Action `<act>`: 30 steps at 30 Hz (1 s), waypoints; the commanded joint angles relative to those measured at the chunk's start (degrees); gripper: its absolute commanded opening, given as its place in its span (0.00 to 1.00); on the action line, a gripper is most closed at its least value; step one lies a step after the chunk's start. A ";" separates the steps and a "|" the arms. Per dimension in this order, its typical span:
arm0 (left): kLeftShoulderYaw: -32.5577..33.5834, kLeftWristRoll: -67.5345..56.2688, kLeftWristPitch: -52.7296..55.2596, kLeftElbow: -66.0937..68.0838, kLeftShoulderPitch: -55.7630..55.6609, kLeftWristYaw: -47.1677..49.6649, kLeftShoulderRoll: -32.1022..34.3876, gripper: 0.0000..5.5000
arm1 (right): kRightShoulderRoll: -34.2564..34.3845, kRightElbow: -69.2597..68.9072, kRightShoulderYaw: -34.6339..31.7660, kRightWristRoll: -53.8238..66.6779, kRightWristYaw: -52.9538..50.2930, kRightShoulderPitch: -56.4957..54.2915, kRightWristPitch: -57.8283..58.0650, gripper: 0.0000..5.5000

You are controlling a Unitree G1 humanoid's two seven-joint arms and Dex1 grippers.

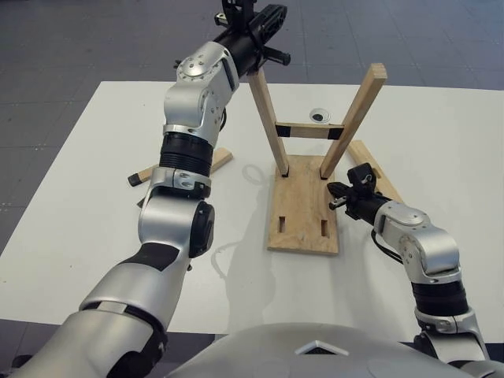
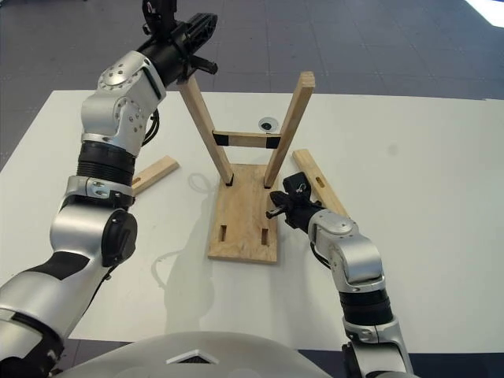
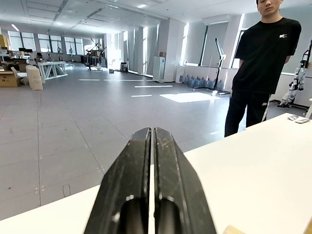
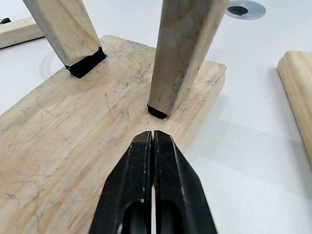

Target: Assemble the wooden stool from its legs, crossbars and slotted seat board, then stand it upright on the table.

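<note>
The slotted seat board (image 1: 303, 216) lies flat on the white table. Two legs, left (image 1: 269, 130) and right (image 1: 354, 118), stand in its far slots, joined by a crossbar (image 1: 311, 131) with black ends. The two near slots (image 1: 282, 223) are open. My left gripper (image 1: 272, 20) is held high by the top of the left leg, fingers (image 3: 131, 165) shut with nothing between them. At the board's right edge my right gripper (image 1: 337, 197) is shut and empty, its tips (image 4: 153, 134) just short of the right leg's foot (image 4: 158, 111).
A loose wooden leg (image 1: 376, 175) lies on the table right of the board, beside my right arm. Another loose piece (image 1: 142, 175) lies left, partly behind my left arm. A round cable hole (image 1: 320, 116) sits behind the legs.
</note>
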 commanded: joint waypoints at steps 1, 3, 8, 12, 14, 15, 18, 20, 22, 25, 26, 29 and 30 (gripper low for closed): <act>-1.76 -2.59 15.47 -5.21 9.77 -0.08 -2.04 0.02 | -0.12 -0.06 -0.21 -0.73 -0.77 1.26 0.41 0.02; 0.06 -3.91 14.51 -6.99 6.19 1.64 -2.61 0.02 | -0.16 0.20 0.03 -0.89 -0.84 1.26 0.27 0.02; 6.01 -6.60 8.73 -9.98 -0.96 5.42 -3.19 0.02 | -0.29 0.05 0.27 -1.00 -0.93 1.44 0.45 0.02; 10.38 -8.05 6.46 -15.32 -3.20 7.71 -0.12 0.02 | -0.45 -1.21 -0.23 -0.51 -1.04 2.74 1.13 0.02; 13.10 -9.50 7.56 -19.94 -1.93 9.00 2.31 0.02 | -0.69 -2.30 -0.79 0.00 -0.92 3.46 1.89 0.02; 14.12 -9.89 8.53 -22.42 -0.14 9.51 3.77 0.02 | -0.93 -2.84 -1.13 0.26 -0.77 3.70 2.25 0.02; 14.69 -7.84 10.47 -28.41 12.02 7.91 10.01 0.02 | -1.71 -7.73 -4.52 2.82 -0.15 5.85 4.34 0.02; 14.30 -5.94 10.27 -30.66 22.55 4.94 14.25 0.02 | -1.52 -12.66 -8.06 5.31 -0.09 6.94 6.03 0.02; 11.80 -2.31 6.52 -29.33 32.23 -0.39 19.21 0.02 | -2.10 -16.03 -10.76 7.02 -0.07 7.85 8.03 0.02; 7.38 0.66 2.01 -26.87 39.71 -8.38 23.29 0.02 | -5.91 -18.20 -13.86 8.42 1.92 10.29 9.36 0.02; 6.77 0.76 0.43 -26.46 41.55 -10.91 24.07 0.02 | -7.05 -18.38 -15.19 8.87 2.67 10.57 9.34 0.02; 7.29 0.25 -4.06 -25.52 45.72 -16.01 25.82 0.02 | -8.45 -17.15 -17.12 9.47 3.47 10.12 8.39 0.02; 8.00 -0.69 -4.62 -25.17 46.35 -17.37 26.08 0.06 | -8.22 -16.62 -17.36 9.37 3.16 10.05 7.92 0.05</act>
